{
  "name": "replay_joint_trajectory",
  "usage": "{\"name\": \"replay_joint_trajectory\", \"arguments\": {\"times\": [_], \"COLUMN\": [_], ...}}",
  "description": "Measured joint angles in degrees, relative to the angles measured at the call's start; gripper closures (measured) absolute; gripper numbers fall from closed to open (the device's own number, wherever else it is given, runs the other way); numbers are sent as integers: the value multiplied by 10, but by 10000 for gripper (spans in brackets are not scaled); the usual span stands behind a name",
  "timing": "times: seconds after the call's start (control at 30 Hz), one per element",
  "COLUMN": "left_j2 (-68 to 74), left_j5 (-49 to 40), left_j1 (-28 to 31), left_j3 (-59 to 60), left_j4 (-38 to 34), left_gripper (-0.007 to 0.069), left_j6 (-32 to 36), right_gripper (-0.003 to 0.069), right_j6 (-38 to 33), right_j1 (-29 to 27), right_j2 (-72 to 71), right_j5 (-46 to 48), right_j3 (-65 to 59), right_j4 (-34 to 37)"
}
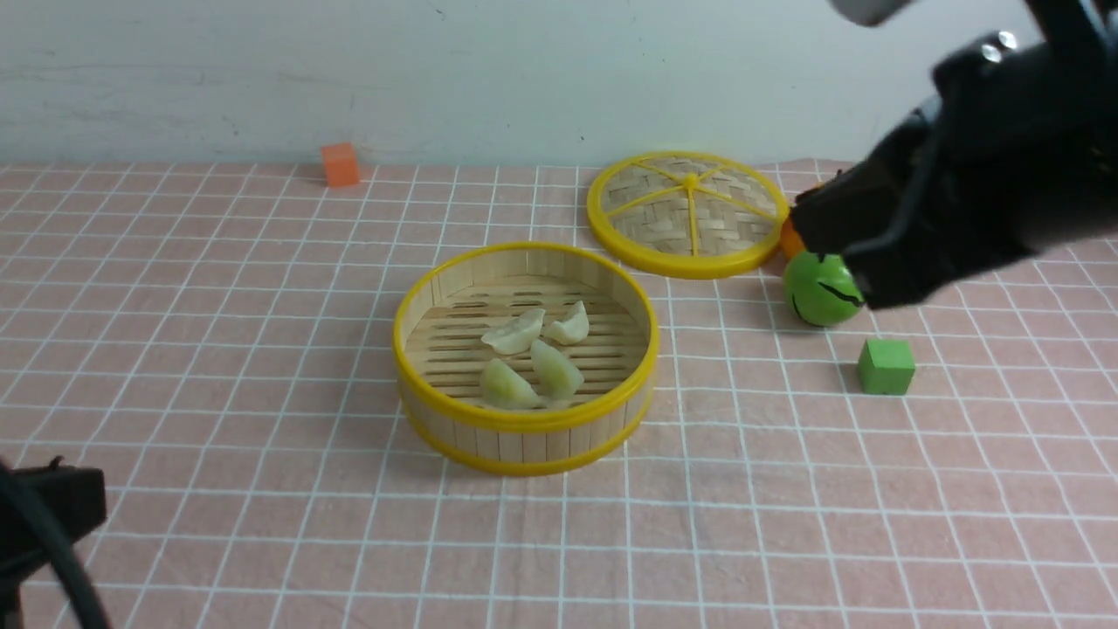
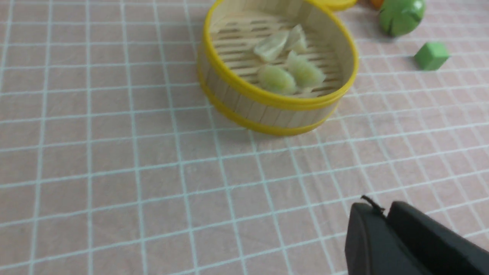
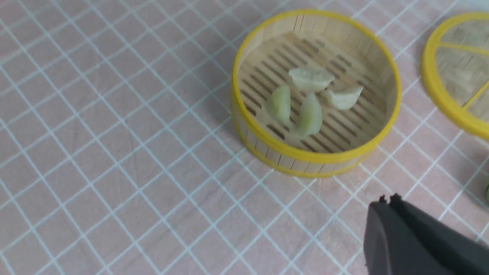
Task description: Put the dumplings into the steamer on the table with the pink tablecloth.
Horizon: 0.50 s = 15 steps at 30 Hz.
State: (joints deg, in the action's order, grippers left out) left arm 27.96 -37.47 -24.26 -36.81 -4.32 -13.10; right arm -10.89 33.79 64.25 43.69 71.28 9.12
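Dumplings [image 1: 514, 332], toy, crescent-shaped, four, pale cream to greenish: all inside bamboo steamer [image 1: 526, 444], on slatted floor. Steamer, round, yellow-rimmed: on pink tablecloth [image 1: 262, 489], white-gridded. Woven steamer lid [image 1: 690, 214], yellow-spoked: behind steamer, to the right. Green cube [image 1: 886, 367]: right of steamer, well apart. Orange block [image 1: 340, 164]: at far edge of cloth. Right gripper [image 3: 390, 200]: fingers clenched, empty, above cloth. Left gripper [image 2: 378, 206]: fingers nearly together, empty.
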Motion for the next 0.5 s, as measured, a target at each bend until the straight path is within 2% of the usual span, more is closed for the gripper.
{"name": "replay_joint_trajectory", "arguments": {"times": [0.2, 0.33, 0.5], "left_j2": [-105, -145, -154], "left_j5": [173, 263, 281], "left_j1": [0, 0, 0], "left_j3": [153, 216, 240], "left_j4": [-27, -28, -29], "left_gripper": [557, 553, 552], "left_j6": [-14, -20, -21], "right_gripper": [675, 671, 669], "right_j6": [1, 1, 1], "right_j1": [0, 0, 0], "right_j2": [-135, -186, -210], "right_j5": [-152, -207, -229], "right_j3": [-171, -249, -288], "right_j4": [2, 4, 5]}}
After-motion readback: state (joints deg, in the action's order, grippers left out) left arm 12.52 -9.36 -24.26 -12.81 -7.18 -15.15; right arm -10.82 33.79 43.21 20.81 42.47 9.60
